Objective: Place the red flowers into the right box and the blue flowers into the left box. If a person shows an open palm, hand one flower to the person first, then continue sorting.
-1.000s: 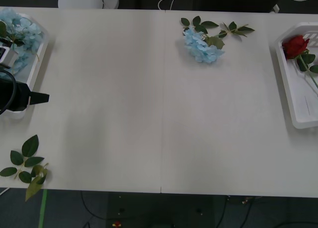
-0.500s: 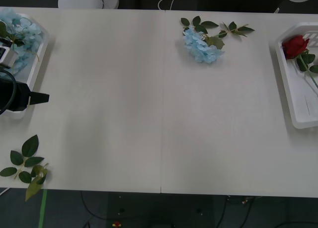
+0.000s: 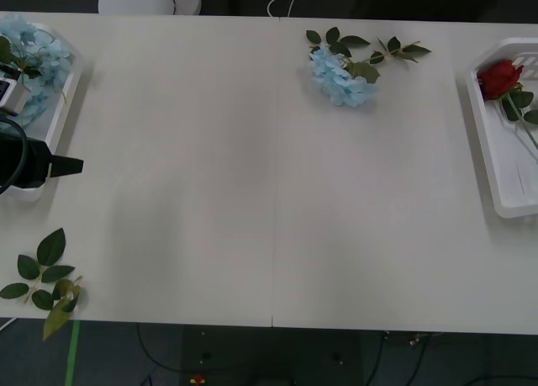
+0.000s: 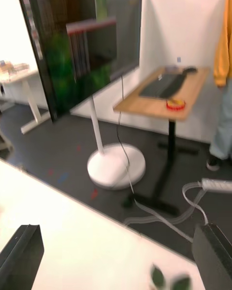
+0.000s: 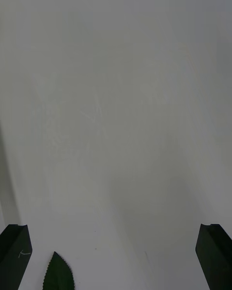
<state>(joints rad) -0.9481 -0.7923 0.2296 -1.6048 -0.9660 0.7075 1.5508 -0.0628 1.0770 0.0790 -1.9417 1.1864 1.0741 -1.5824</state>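
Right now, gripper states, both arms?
Left gripper: open, holding nothing, over the table beside the left box.
Right gripper: open, holding nothing.

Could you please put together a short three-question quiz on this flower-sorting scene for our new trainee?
1. True or false: the red flower lies inside the right box.
2. Where is the loose blue flower? A) in the left box B) on the table at its far side C) in an end effector
3. In a few words: how do the fingers of the left end effector and the right end effector stand?

Key: 1 true; 2 B; 3 spread apart, holding nothing.
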